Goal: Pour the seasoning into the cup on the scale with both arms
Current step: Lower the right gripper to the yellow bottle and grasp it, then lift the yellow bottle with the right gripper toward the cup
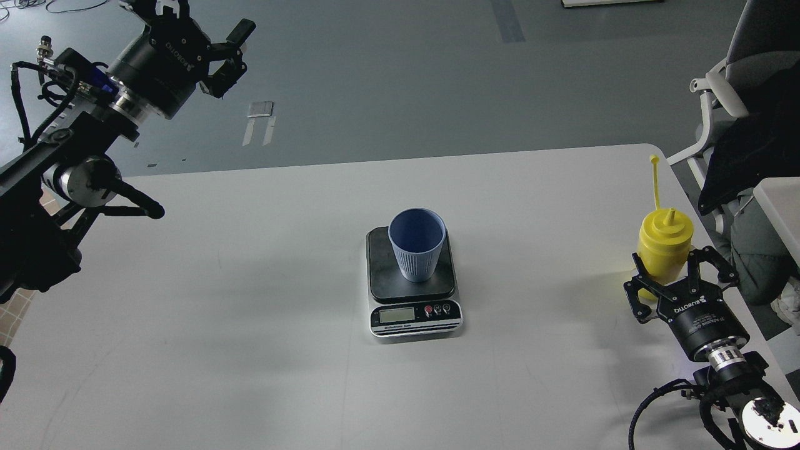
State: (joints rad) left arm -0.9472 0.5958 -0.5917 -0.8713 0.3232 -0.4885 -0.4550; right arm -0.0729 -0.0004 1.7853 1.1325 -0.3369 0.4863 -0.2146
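Seasoning bottle (664, 244) is the object of concern, but noting things by size first. White table (250, 325): wide, matte, mostly bare. Left arm (69, 169): raised high at the far left, its gripper (209, 44) off the table edge, fingers spread, nothing between them. Right arm (719, 350): low at the near right corner, its gripper (678, 275) with fingers set either side of the bottle's lower body; whether the pads touch the plastic I cannot tell. Office chair (744, 69) beyond the table's right end. Digital scale (414, 281): centre of the table, display facing me, reading too small to make out. Ribbed blue cup (417, 245): upright on the black weighing plate, towards its back, looks empty. Yellow squeeze bottle: upright between the right gripper's fingers, near the table's right edge, well apart from the cup, nozzle bare. Cap strap (655, 181) sticks straight up behind the nozzle.

Risks, as I judge them:
- Fingers set low around a soft bottle; hard closing could squirt contents before it reaches the cup.
- Bottle is near the table edge; a loose grip could let it fall off.
- Cup is light and unheld; a nozzle bump could shift it off the plate.
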